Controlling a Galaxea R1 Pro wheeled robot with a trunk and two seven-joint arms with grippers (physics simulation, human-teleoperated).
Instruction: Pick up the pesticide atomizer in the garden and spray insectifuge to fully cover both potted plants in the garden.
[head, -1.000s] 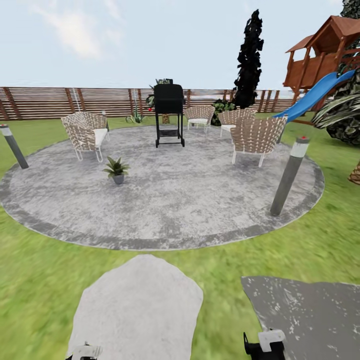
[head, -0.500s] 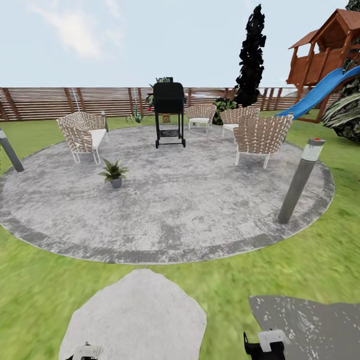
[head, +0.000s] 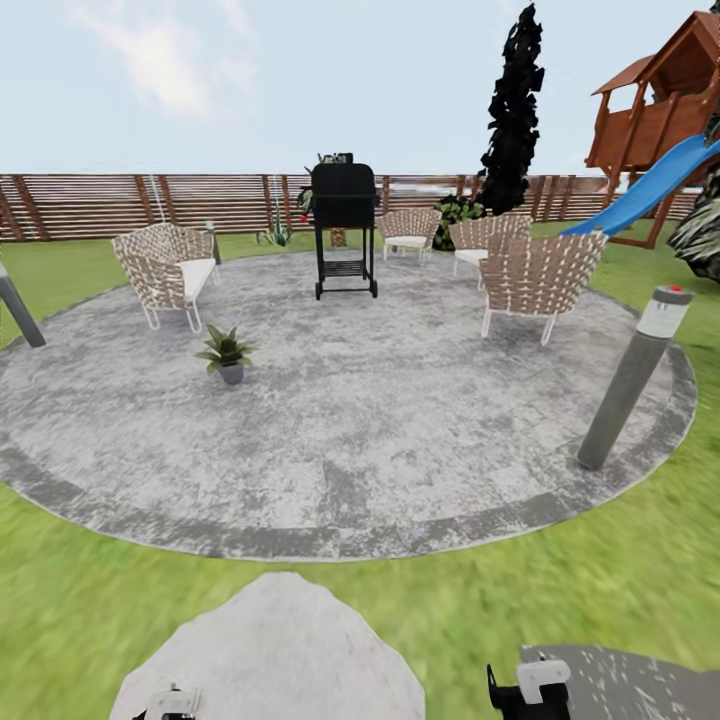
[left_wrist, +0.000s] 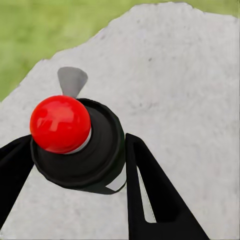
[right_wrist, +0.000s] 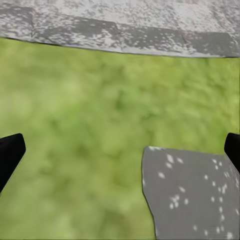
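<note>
Nearest, the left gripper (left_wrist: 75, 165) is clenched on the pesticide atomizer (left_wrist: 82, 150), a dark round-bodied bottle with a red ball on top, gripped between two black fingers (left_wrist: 150, 195); beneath it lies a pale grey stepping stone (left_wrist: 170, 75) with grass at its edge; in the head view the left gripper (head: 170, 703) shows at the near left edge, over the pale stone (head: 270, 650). The right gripper (right_wrist: 120, 150) stands released, its two dark fingertips wide apart at either side of the wrist view, nothing between them; below it is grass (right_wrist: 100, 125) and a darker speckled slab (right_wrist: 190, 195); in the head view the right gripper (head: 530, 688) sits at the near right, beside that dark slab (head: 630, 685).

Beyond a strip of lawn lies a round grey paved patio (head: 350, 420); a grey bollard light (head: 632, 378) stands at its right rim; left of centre on the paving sits one small potted plant (head: 226, 353), well apart from both grippers; farther off are woven chairs (head: 165, 268), a black grill (head: 345, 230) and another woven chair (head: 540, 280) on the right; farthest, a slatted wooden fence (head: 100, 205), a tall dark tree (head: 512, 110) and a wooden playhouse with a blue slide (head: 650, 185).
</note>
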